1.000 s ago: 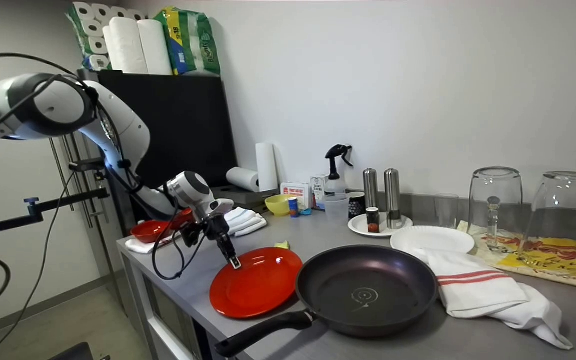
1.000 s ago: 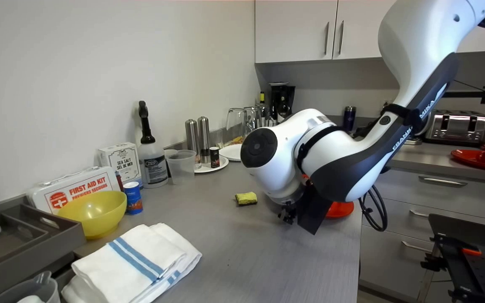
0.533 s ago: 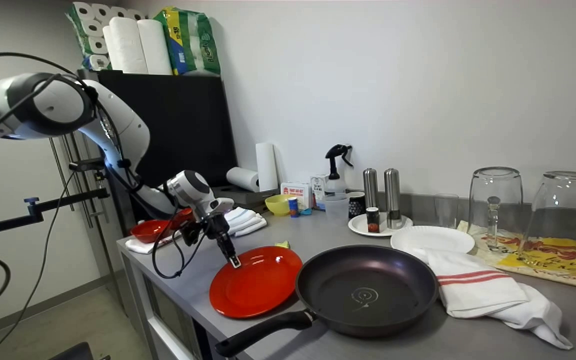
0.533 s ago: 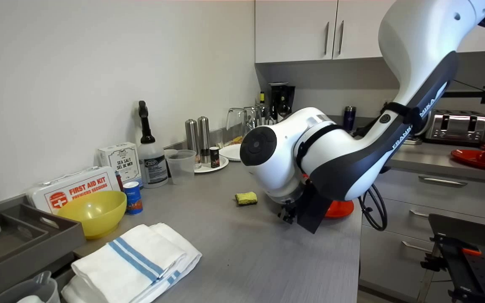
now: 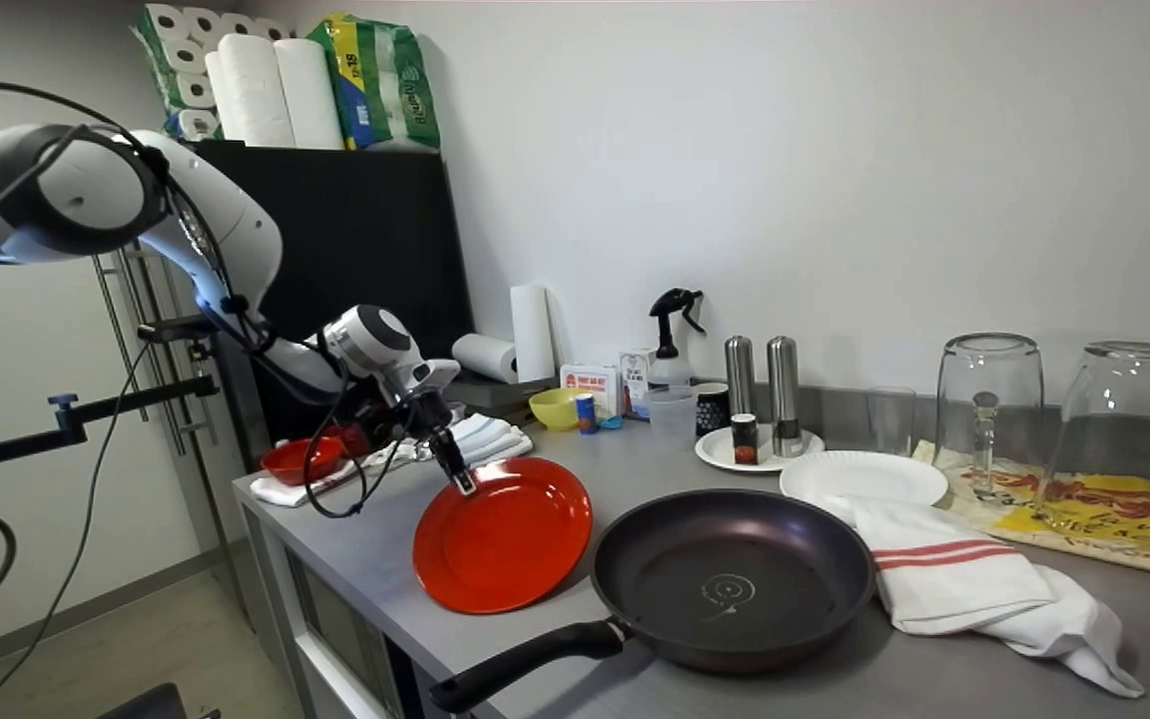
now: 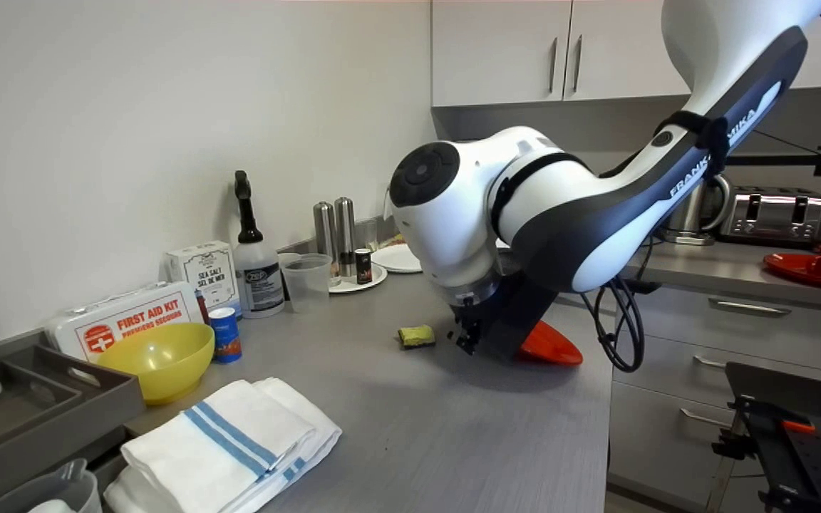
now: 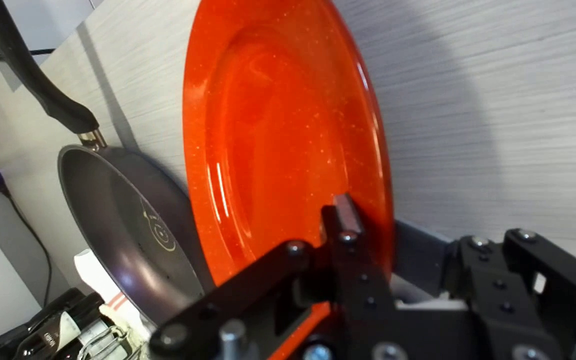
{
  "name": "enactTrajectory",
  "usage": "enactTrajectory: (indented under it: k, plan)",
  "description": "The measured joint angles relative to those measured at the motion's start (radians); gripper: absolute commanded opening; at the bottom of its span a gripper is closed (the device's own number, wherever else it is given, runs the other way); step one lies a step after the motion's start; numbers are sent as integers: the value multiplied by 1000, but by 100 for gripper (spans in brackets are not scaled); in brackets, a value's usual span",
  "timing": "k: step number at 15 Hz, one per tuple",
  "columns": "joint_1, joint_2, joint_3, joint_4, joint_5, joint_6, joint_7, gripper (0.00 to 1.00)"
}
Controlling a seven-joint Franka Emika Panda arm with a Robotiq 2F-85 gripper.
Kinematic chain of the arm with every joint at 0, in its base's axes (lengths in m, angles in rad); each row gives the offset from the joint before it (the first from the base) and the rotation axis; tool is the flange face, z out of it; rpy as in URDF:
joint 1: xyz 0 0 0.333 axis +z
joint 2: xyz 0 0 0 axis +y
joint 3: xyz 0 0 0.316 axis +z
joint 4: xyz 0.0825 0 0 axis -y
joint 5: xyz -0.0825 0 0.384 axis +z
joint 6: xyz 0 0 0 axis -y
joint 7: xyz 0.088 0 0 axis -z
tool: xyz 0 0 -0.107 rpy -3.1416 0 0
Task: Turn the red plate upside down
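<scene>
red plate point(image 5: 502, 539) has just tipped up beside the pan point(image 5: 732, 574), rim pinched in the end effector point(image 5: 465, 484): the flip has likely begun.

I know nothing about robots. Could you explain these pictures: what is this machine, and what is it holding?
This is a white robot arm, ending in a pincer for grasping. Two pictures come from cameras outside it, looking from different places; the close-up comes from a camera on its wrist. On the grey counter are a black frying pan, a yellow bowl and a yellow sponge, among other things. The pincer is closed on the rim of a red plate, which is tilted, the gripped side raised off the counter. The task is to turn this plate upside down; it is not flipped yet.
</scene>
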Motion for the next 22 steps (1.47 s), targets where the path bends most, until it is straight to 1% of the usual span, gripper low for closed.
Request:
enactTrajectory:
  k: [8,22]
  plan:
    - [5,-56,36,26,21,11,-12,5]
    - [3,-208,57,53,219,126,-85,5]
